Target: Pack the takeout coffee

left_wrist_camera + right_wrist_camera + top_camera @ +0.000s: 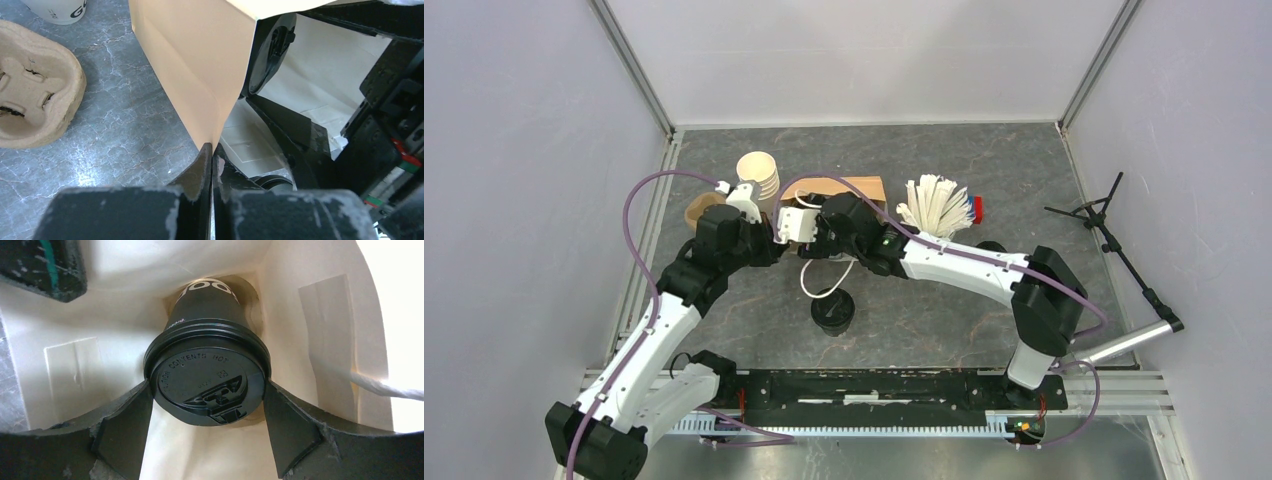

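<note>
In the right wrist view, a takeout coffee cup [207, 377] with a black lid lies inside the brown paper bag [320, 315]. My right gripper [206, 384] is shut on it, one finger against each side of the lid rim. My left gripper [212, 150] is shut on the bag's [195, 65] mouth edge and holds it up. The left wrist view also shows that lid [270, 55] edge-on inside the bag. The top view shows a second black-lidded coffee cup [832, 312] upright on the table in front of the bag [849, 188].
A stack of lidless cream cups [759, 175] and a brown pulp cup carrier [702, 208] sit left of the bag. A bunch of white sticks [939, 205] stands to its right. A black stand [1114, 240] is at the right wall.
</note>
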Motion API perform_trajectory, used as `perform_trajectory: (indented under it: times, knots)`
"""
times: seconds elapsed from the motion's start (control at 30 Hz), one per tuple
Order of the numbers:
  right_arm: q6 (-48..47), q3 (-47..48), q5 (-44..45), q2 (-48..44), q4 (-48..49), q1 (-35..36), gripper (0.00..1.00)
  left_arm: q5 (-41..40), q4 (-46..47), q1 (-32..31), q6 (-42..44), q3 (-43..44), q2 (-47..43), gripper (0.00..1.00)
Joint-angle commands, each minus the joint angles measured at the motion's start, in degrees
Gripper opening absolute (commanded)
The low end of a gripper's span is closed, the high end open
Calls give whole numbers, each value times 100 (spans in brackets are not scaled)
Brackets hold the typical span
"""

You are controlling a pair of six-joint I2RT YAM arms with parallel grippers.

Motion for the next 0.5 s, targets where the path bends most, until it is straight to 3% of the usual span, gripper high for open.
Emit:
perform_trajectory:
  times: [0.0, 0.47]
  knots:
    - [154, 51, 78, 124, 784, -11, 77, 226, 346, 27, 356, 23, -120, 2]
    - [611, 279, 1010, 704, 527, -92, 77, 394, 408, 27, 110, -77, -183, 2]
